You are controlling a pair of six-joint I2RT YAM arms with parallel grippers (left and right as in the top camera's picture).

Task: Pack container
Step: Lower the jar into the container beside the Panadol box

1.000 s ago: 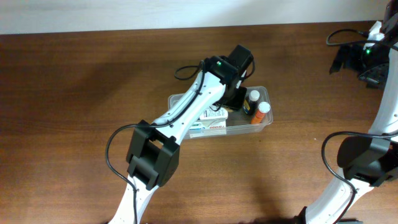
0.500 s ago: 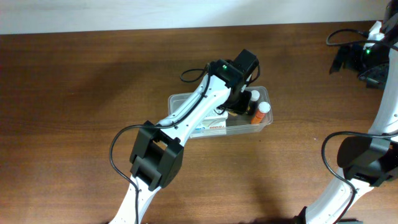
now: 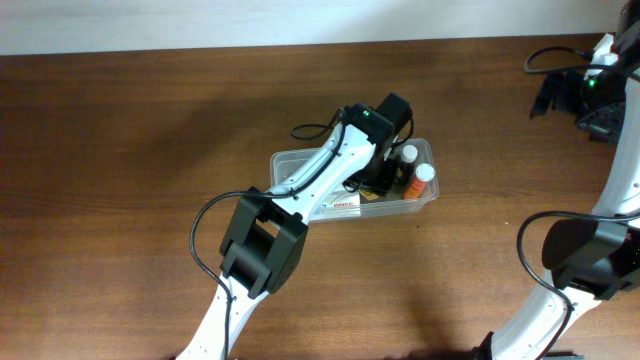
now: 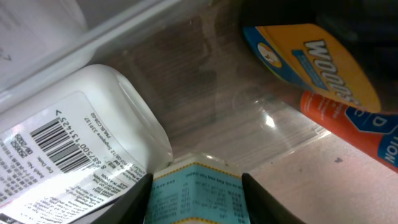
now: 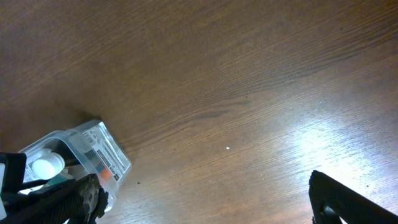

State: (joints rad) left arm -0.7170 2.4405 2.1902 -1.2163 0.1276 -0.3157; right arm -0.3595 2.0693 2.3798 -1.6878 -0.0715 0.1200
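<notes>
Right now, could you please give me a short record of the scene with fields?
container: clear plastic rectangular tub, on brown wooden table
contents: white barcoded bottle, orange bottle with blue label
left gripper: inside tub, shut on teal-labelled pack
right gripper: open, empty, away from tub

- Overhead: fixed above the scene, looking straight down on the brown worktop (image 3: 120, 150), with the container (image 3: 432, 195) near mid-frame.
- Left wrist: pressed close inside that same container, facing its clear floor, a blue box (image 4: 196, 193) at the frame's foot.
- Right wrist: far off, angled down across the worktop, with the container small at lower left.
</notes>
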